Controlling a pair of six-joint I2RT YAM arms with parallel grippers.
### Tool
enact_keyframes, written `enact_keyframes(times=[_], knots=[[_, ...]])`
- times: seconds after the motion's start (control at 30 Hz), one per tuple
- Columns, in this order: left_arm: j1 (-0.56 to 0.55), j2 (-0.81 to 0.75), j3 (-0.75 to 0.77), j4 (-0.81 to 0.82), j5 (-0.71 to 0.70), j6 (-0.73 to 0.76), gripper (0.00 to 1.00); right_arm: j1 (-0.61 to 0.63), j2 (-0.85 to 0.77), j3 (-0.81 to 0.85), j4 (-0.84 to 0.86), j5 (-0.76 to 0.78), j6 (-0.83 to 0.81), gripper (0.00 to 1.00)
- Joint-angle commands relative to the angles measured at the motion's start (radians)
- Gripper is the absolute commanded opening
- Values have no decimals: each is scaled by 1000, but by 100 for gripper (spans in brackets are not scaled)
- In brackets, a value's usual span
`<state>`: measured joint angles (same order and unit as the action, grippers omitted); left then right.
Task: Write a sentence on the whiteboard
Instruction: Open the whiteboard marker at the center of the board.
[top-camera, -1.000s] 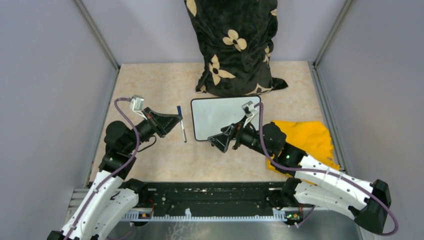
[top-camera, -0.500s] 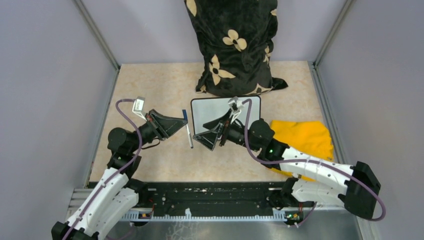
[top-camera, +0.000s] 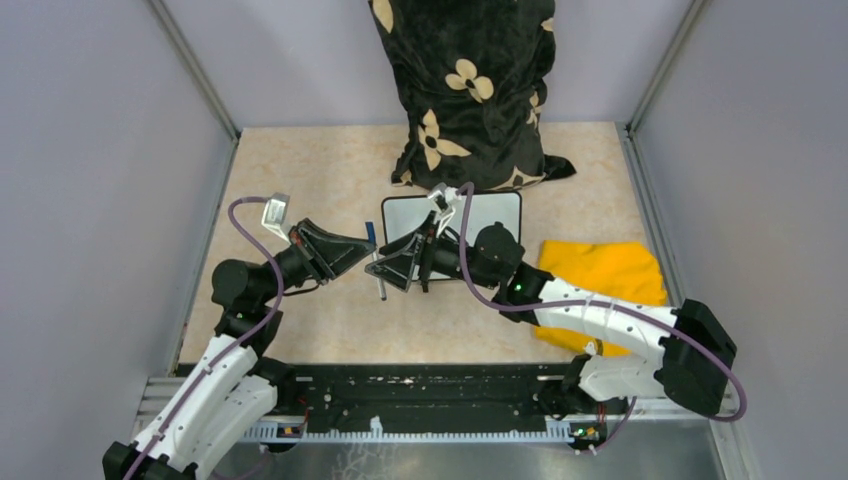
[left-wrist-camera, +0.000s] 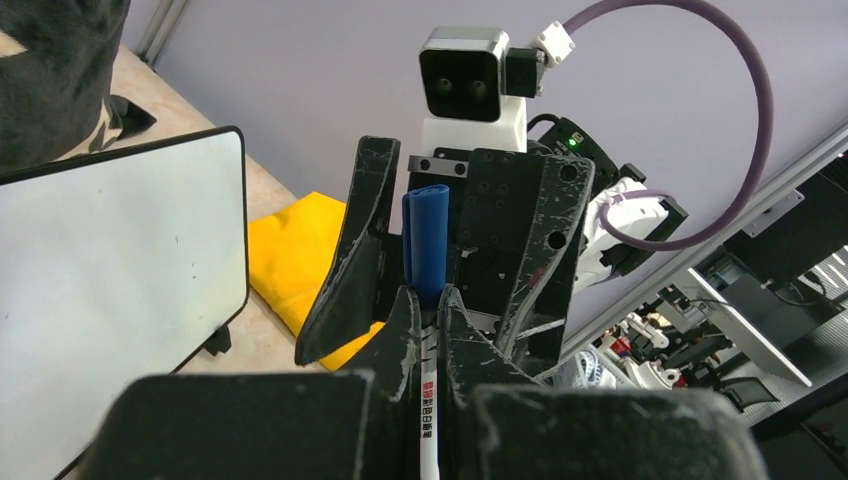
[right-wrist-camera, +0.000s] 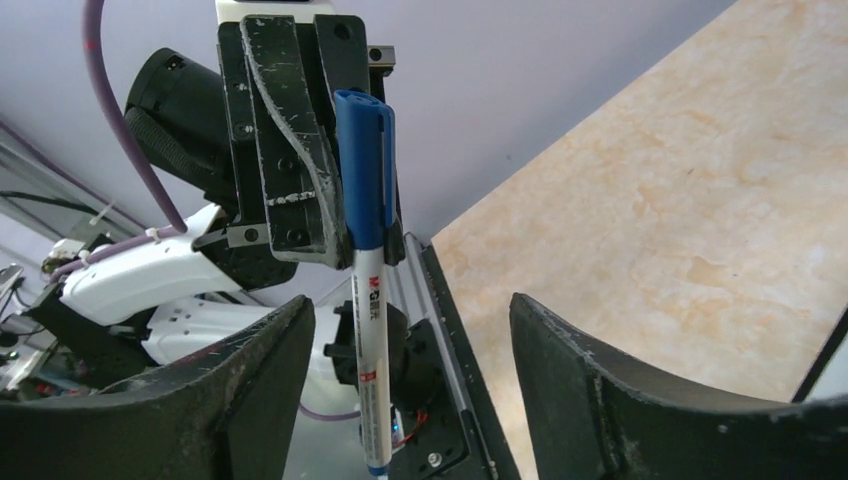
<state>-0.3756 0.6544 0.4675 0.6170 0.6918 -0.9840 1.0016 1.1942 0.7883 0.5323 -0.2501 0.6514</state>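
My left gripper (top-camera: 366, 250) is shut on a white marker (top-camera: 378, 275) with a blue cap (top-camera: 370, 231) and holds it above the table, left of the whiteboard (top-camera: 490, 210). In the left wrist view the fingers (left-wrist-camera: 405, 320) pinch the marker (left-wrist-camera: 428, 420) just below the cap (left-wrist-camera: 425, 240). My right gripper (top-camera: 386, 272) is open, its fingers on either side of the marker without touching it. In the right wrist view the marker (right-wrist-camera: 368, 300) stands near the left finger (right-wrist-camera: 260, 380). The whiteboard (left-wrist-camera: 100, 290) is blank; no sentence shows.
A black pillow with cream flowers (top-camera: 465, 90) stands behind the whiteboard. A yellow cloth (top-camera: 600, 272) lies right of the board under the right arm, also in the left wrist view (left-wrist-camera: 290, 245). Grey walls close in the table's left, right and back.
My right arm has swung left across the whiteboard until its open fingers straddle the marker. My left gripper has shifted slightly right and toward the front, carrying the marker.
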Motion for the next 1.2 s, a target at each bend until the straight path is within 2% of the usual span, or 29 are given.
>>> enact_keyframes(times=[0.0,0.17,0.33,0.37,0.43,0.5,0.53,0.57,0.63,0.9,1.17], knots=[[-5,-4,12,50,29,-7,0,12,34,77,71,-86,31,66],[-4,4,17,55,36,-5,0,12,45,86,64,-98,37,45],[-6,16,21,58,54,-7,0,12,42,97,28,-124,15,17],[-6,17,24,57,62,-4,5,12,39,96,17,-126,5,11],[-6,22,35,59,91,5,30,12,21,93,-16,-127,-23,0],[-6,31,56,59,132,10,58,12,-6,85,-53,-126,-55,0],[-6,37,67,59,156,15,67,12,-22,80,-73,-128,-73,0],[-6,42,79,54,174,22,75,12,-40,73,-95,-130,-91,0],[-6,53,104,30,202,41,80,12,-73,58,-133,-136,-122,0],[-10,148,160,13,301,60,74,12,-134,22,-198,-167,-153,0],[-60,194,171,50,311,62,66,12,-130,25,-210,-183,-159,0]])
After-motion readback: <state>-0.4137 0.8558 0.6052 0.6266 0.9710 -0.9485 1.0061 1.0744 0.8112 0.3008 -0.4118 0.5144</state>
